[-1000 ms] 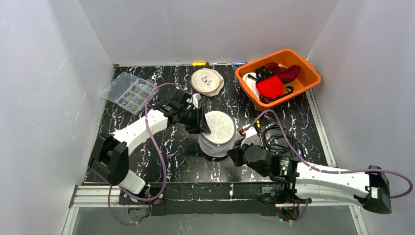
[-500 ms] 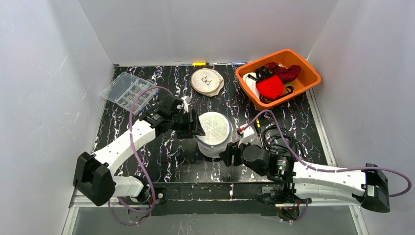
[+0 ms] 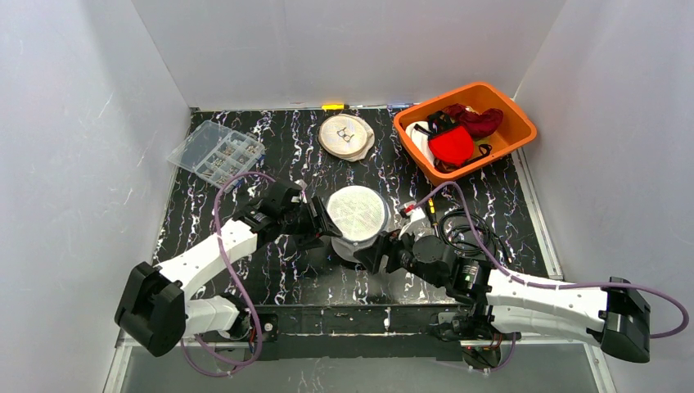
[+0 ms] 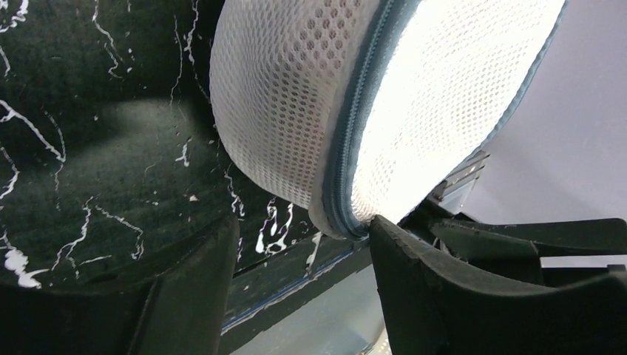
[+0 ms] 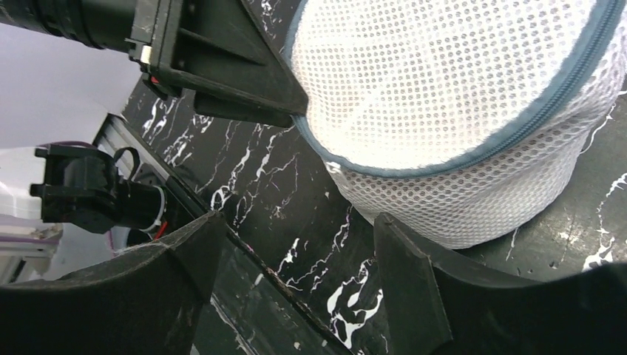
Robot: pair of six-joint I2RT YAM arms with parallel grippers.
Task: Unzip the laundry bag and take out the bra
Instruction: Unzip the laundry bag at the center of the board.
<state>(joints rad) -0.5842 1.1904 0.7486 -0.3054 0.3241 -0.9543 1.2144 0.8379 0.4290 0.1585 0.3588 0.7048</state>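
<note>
At the table's (image 3: 278, 282) centre the bag (image 3: 358, 214) stands upright, a round mesh drum with its flat top up. Its zip (image 4: 353, 133) looks shut along every stretch the wrist views show. I see no gap in it, cannot find the pull, and no bra shows through the mesh. The left gripper (image 4: 302, 225) sits against the bag's left side with its jaws spread, holding nothing. The right gripper (image 5: 299, 222) is just beside the bag's near right side, also spread and empty. I judge the task hardly begun: the pull must be found and gripped, the zip run round, and the bra lifted out, perhaps to the bin (image 3: 517, 124) at far right.
</note>
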